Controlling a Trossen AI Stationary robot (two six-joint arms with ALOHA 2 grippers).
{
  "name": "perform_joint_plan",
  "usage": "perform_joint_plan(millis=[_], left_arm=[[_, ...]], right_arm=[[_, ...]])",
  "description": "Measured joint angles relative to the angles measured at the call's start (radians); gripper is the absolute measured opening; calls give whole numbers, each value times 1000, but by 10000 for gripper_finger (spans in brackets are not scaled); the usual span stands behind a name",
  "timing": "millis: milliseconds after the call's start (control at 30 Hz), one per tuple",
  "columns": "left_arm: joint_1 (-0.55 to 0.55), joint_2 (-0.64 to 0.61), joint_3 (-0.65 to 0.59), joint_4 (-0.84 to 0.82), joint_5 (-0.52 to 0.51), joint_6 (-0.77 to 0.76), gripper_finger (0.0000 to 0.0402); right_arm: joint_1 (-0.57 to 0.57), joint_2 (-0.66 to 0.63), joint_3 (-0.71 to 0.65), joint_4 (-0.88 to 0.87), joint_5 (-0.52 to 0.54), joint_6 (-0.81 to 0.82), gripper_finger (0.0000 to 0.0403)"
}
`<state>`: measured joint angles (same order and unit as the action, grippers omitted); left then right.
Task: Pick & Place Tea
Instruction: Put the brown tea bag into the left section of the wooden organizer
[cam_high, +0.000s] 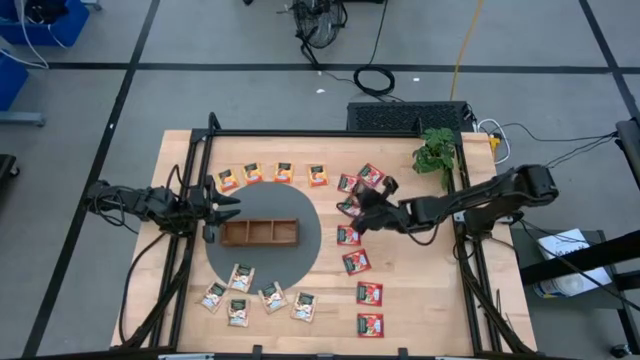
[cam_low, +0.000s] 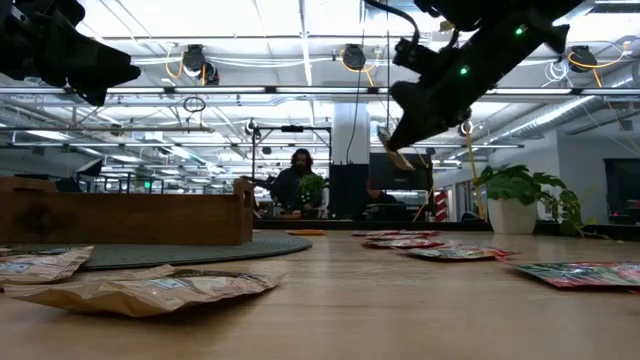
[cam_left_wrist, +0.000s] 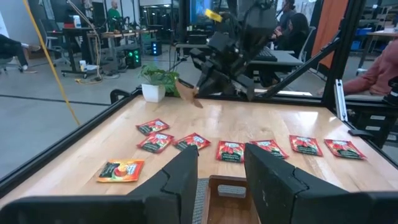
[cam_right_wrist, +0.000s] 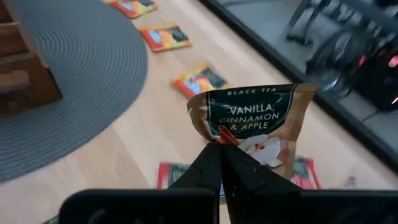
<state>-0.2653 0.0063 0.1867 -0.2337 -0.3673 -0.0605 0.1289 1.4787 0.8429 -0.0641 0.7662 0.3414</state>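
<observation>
My right gripper (cam_high: 352, 210) hangs above the table right of the grey round mat (cam_high: 305, 255), shut on one tea packet (cam_right_wrist: 252, 121) that reads "vanilla, cinnamon & apple" under a dark green band. More tea packets lie flat on the table: orange ones (cam_high: 268, 173) at the far side, red ones (cam_high: 370, 295) at the right, white ones (cam_high: 255, 295) near the front. My left gripper (cam_left_wrist: 221, 168) stands open and level over the left end of the brown wooden tray (cam_high: 260, 232), touching nothing. My right gripper pinches the packet between its two fingertips (cam_right_wrist: 211, 158) at one edge (cam_right_wrist: 233, 135), opposite the green band. The fingers come from the table's right side, slanting down. The packet sticks out beyond the fingertips, lifted clear of the table (cam_low: 392, 150).
A potted plant (cam_high: 437, 152) stands at the table's far right corner. Black frame rails (cam_high: 190, 180) run along the table's left and right sides. Bare wood lies between the mat and the red packets. People sit at desks beyond the table (cam_low: 297, 185).
</observation>
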Motion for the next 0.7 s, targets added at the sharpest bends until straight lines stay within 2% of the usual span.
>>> perform_joint_plan(millis=[333, 467, 567, 700], left_arm=[[0, 0, 0, 134, -2, -6, 134], [0, 0, 0, 183, -28, 21, 134], [2, 0, 0, 197, -103, 5, 134], [1, 6, 0, 211, -139, 2, 134]], right_arm=[[4, 164, 0, 514, 204, -355, 0], [2, 213, 0, 713, 231, -489, 0], [-4, 241, 0, 813, 231, -561, 0], [-21, 267, 0, 901, 230, -625, 0]])
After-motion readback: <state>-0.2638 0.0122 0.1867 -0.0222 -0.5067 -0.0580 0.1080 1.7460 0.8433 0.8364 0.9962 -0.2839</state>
